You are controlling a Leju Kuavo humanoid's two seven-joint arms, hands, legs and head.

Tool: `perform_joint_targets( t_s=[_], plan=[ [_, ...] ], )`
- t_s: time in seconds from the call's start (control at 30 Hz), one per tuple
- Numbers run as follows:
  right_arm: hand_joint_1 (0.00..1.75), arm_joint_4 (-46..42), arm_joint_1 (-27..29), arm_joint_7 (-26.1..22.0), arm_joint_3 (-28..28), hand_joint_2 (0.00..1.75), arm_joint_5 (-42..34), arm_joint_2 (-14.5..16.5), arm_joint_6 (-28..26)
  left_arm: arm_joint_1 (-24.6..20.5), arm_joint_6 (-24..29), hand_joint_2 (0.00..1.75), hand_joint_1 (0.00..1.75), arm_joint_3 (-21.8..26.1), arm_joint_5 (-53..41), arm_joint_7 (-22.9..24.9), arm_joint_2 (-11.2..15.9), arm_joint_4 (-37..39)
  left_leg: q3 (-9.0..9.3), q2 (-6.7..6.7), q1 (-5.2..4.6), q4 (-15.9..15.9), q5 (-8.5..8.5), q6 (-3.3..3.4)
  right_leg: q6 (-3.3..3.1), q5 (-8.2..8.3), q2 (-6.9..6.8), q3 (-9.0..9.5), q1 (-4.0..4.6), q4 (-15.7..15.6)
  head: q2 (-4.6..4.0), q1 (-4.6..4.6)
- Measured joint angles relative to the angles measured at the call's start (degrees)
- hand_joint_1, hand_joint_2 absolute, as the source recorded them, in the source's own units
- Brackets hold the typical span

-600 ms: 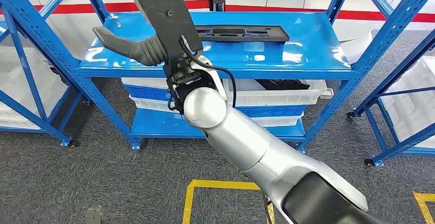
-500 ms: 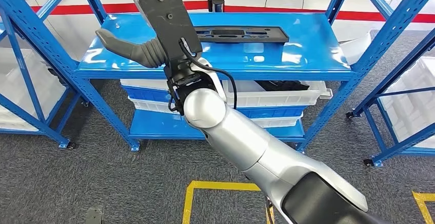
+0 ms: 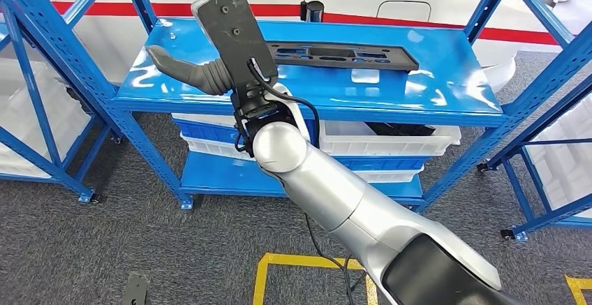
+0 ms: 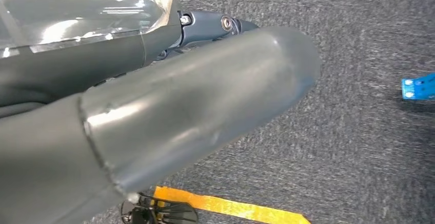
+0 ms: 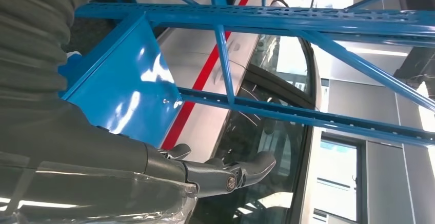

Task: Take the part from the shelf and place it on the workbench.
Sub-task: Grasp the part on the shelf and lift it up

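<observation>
Right hand point(image 3: 209, 47) raised, fingers spread and holding nothing, just short of the black part point(image 3: 342, 55) lying flat atop the blue shelf point(image 3: 447, 99); left hand's point(image 4: 154, 121) state unclear.

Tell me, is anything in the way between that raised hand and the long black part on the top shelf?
Nothing visible blocks it. The right hand is raised, fingers spread, over the near left of the blue shelf, and the black part lies flat further back to its right, with nothing between them.
</observation>
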Motion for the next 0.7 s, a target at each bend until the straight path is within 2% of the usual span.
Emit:
perform_joint_targets(
  t_s=[0.03,0.07,0.1,0.17,0.27,0.3,0.33,0.4,0.43,0.47,0.5,0.53,0.57,0.6,0.63,0.7],
  plan=[
    [0.0,0.17,0.0,-0.01,-0.02,1.75,0.09,0.0,0.0,-0.06,-0.01,0.0,0.0,-0.2,-0.23,-0.07,-0.02,-0.01,0.51,-0.1,-0.07,-0.02,-0.42,-0.06,0.16,2.54,0.0,1.3,0.17,-4.22,0.0,0.01],
    [0.0,0.36,-0.03,-0.04,-0.04,1.75,0.22,-0.01,0.0,-0.22,-0.02,0.0,0.0,-0.51,-0.48,-0.17,-0.04,-0.01,0.95,-0.21,-0.29,0.11,-0.94,-0.24,0.06,4.85,0.04,2.89,0.37,-8.66,0.0,0.06],
    [0.0,0.54,-0.03,-0.07,-0.09,1.75,0.35,0.0,0.01,-0.39,0.0,0.0,0.0,-0.83,-0.78,-0.26,-0.05,-0.02,1.3,-0.33,-0.41,0.15,-1.44,-0.48,-0.29,6.34,0.05,4.12,0.54,-11.8,0.0,0.07],
    [0.0,0.94,0.0,-0.17,-0.26,1.75,0.63,0.04,0.16,-0.79,0.16,0.0,0.0,-1.27,-1.43,-0.39,-0.06,-0.05,1.79,-0.5,-0.56,0.16,-2.27,-1.14,-1.25,7.09,0.11,5.21,0.79,-14.16,0.0,-0.05],
    [0.0,1.2,0.13,-0.29,-0.77,1.75,0.93,0.16,0.61,-1.19,0.45,0.0,0.0,-1.65,-1.96,-0.49,-0.01,-0.21,1.9,-0.33,-0.14,0.89,-3.38,-2.14,-2.19,6.64,0.19,6.02,0.27,-14.57,0.0,-0.25],
    [0.0,1.21,0.2,-0.36,-0.91,1.75,0.99,0.19,0.77,-1.23,0.6,0.0,0.0,-1.82,-2.0,-0.54,0.04,-0.26,0.9,-0.18,-0.01,3.02,-4.32,-2.51,-2.55,6.45,0.22,6.51,0.04,-14.78,0.0,-0.31],
    [0.0,1.21,0.35,-0.43,-1.0,1.75,1.01,0.19,0.94,-1.19,0.74,0.0,0.0,-1.94,-1.99,-0.58,0.1,-0.28,-0.92,-0.05,0.16,6.3,-5.53,-2.85,-2.89,6.16,0.24,6.97,-0.04,-14.87,0.0,-0.36],
    [0.0,1.23,0.85,-0.57,-1.02,1.75,0.95,0.17,1.23,-0.96,0.98,0.0,0.0,-2.04,-1.9,-0.63,0.25,-0.28,-5.87,0.09,0.38,14.03,-7.61,-3.47,-3.32,5.39,0.32,7.78,-0.05,-14.86,0.0,-0.43],
    [0.0,1.26,1.21,-0.62,-1.01,1.75,0.86,0.16,1.31,-0.8,1.03,0.0,0.0,-2.04,-1.85,-0.64,0.32,-0.28,-7.78,0.11,0.52,16.0,-7.34,-3.65,-3.3,4.93,0.4,8.26,-0.06,-14.85,0.0,-0.42],
    [0.0,1.28,1.51,-0.68,-1.01,1.75,0.75,0.16,1.37,-0.66,1.07,0.0,0.0,-2.04,-1.85,-0.65,0.37,-0.28,-8.72,0.18,0.67,15.88,-5.89,-3.77,-3.18,4.42,0.47,8.87,-0.09,-14.84,0.0,-0.44],
    [0.0,1.3,1.71,-0.74,-1.01,1.75,0.66,0.16,1.45,-0.57,1.09,0.0,0.0,-2.04,-1.87,-0.66,0.43,-0.28,-8.52,0.27,0.83,13.5,-3.31,-3.83,-3.0,3.83,0.53,9.63,-0.15,-14.84,0.0,-0.43],
    [0.0,1.32,1.82,-0.82,-1.01,1.75,0.56,0.17,1.52,-0.52,1.1,0.0,0.0,-2.04,-1.89,-0.68,0.5,-0.28,-7.45,0.41,0.97,9.53,-0.21,-3.86,-2.78,3.19,0.55,10.47,-0.2,-14.84,0.0,-0.43],
    [0.0,1.32,1.84,-0.91,-1.0,1.75,0.48,0.17,1.61,-0.47,1.09,0.0,0.0,-2.04,-1.91,-0.7,0.55,-0.26,-6.11,0.52,0.94,5.87,1.96,-3.87,-2.46,2.58,0.56,11.21,-0.1,-14.86,0.0,-0.44],
    [0.0,1.33,1.81,-1.0,-0.98,1.75,0.41,0.16,1.68,-0.45,1.09,0.0,0.0,-2.04,-1.92,-0.74,0.61,-0.25,-4.75,0.57,0.84,2.86,3.16,-3.64,-2.11,2.06,0.56,11.71,0.0,-14.89,0.0,-0.45],
    [0.0,1.33,1.78,-1.08,-0.97,1.75,0.33,0.16,1.73,-0.43,1.08,0.0,0.0,-2.04,-1.92,-0.79,0.66,-0.23,-3.89,0.6,0.68,1.2,3.37,-3.32,-1.8,1.71,0.56,11.99,0.15,-15.0,0.0,-0.44],
    [0.0,1.34,1.78,-1.15,-0.94,1.75,0.19,0.16,1.8,-0.4,1.08,0.0,0.0,-2.05,-1.97,-0.9,0.73,-0.22,-3.16,0.5,0.44,0.44,2.51,-2.27,-1.24,1.47,0.55,12.3,0.42,-15.06,0.0,-0.43]
  ],
)
